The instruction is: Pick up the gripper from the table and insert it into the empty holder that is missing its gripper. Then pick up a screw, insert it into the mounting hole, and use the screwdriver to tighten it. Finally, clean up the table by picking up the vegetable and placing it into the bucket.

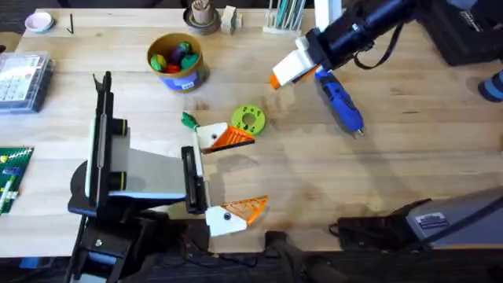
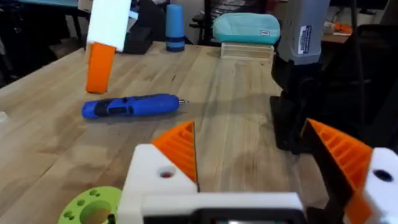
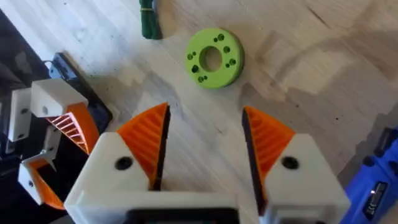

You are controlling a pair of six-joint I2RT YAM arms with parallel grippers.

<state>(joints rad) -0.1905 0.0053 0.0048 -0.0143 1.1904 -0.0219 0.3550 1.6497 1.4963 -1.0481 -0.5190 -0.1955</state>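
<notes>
The right end effector (image 1: 284, 69), its pads standing apart and empty, hovers just beside the handle end of the screwdriver (image 1: 339, 101), which lies flat on the bench (image 1: 409, 157), its long axis running diagonally away, bit end farthest.

Light wooden desk (image 1: 409, 173), planked grain. Lying flat on it: the blue screwdriver (image 1: 339, 101), right of centre, bit end toward the near edge. The lime-green disc with holes (image 1: 249, 119) sits near centre, the dark-green vegetable (image 1: 189, 120) to its left, apart from it. The bucket (image 1: 178, 63) stands upright behind them, toys inside. A clear compartment box (image 1: 22, 79) rests at the left edge.
</notes>
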